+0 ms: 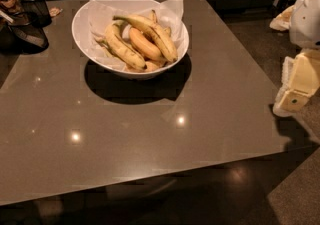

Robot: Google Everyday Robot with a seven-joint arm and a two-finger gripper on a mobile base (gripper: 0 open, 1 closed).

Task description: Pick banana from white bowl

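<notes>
On the table, a bowl of bananas; gripper off at the right

Toward the far left part of the grey-brown table [150,134]: white bowl [79,26], wide and shallow, lined with crumpled white paper [172,8]. Inside the bowl, on top of the pile — the banana [159,36], long and curved, with dark speckles, stem toward the upper left, other end near the right rim. Just beside it and partly under it, touching: a plump orange-yellow banana [144,44]. More to the left, a paler banana [120,46], lying along the front-left side of the bowl. At the right edge of the view, past the side of the table and well apart from the bowl — gripper [299,83], cream-coloured, not touching the banana. It stands fully open. At the far left corner of the table, dark containers [27,16].
</notes>
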